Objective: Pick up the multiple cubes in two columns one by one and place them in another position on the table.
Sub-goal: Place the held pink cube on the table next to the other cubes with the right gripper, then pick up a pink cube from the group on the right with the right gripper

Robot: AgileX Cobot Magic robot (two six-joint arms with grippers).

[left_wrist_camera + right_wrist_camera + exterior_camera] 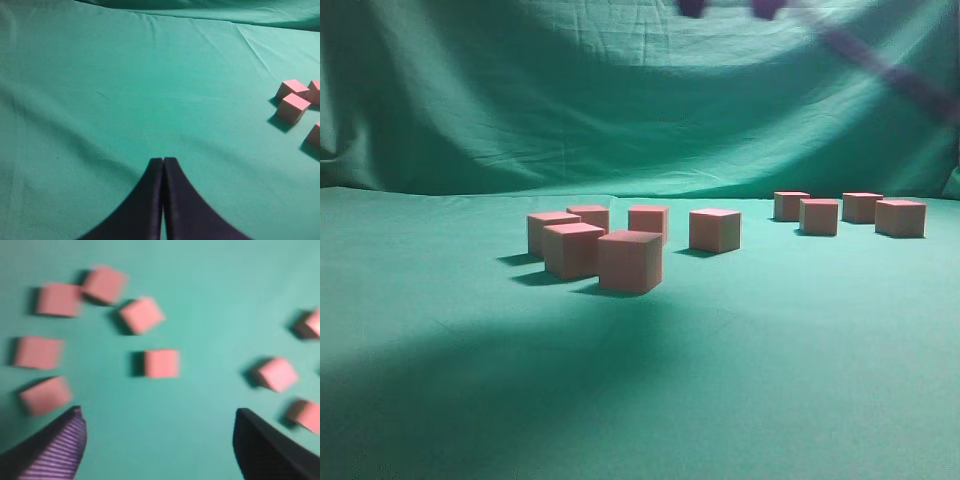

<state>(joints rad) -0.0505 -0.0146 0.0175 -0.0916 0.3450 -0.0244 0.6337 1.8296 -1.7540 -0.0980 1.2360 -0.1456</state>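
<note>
Broad flat table of wrinkled teal-green cloth (440,380), running back into a draped backdrop of the same fabric (520,90). No containers anywhere in view, so nothing held in any.

On the cloth, small matte pinkish-red cubes (630,260) in two clusters: six toward the middle-left of the exterior view, four more (819,216) farther back on the right, the clusters well apart. All resting flat on the cloth, none lifted.

High at the top right of the exterior view, a blurred dark and purple arm (880,65), raised well clear of the cubes.

Right gripper (160,440) seen from its wrist camera looking straight down: one purple ribbed finger (60,450) and one dark finger at the lower corners, spread wide, nothing between them but bare cloth. Picture blurred. Nearest cube (161,363) just ahead of the gap, roughly on its centre line, sides about square to the fingers; cubes equal-sided, so no long axis to align with. Judged the nearer arm for the next pick, needing a short reach forward and a descent.

Left gripper (163,162) low over bare cloth, dark fingers pressed together, holding nothing; a few cubes (293,107) far off toward the right edge of that view.
</note>
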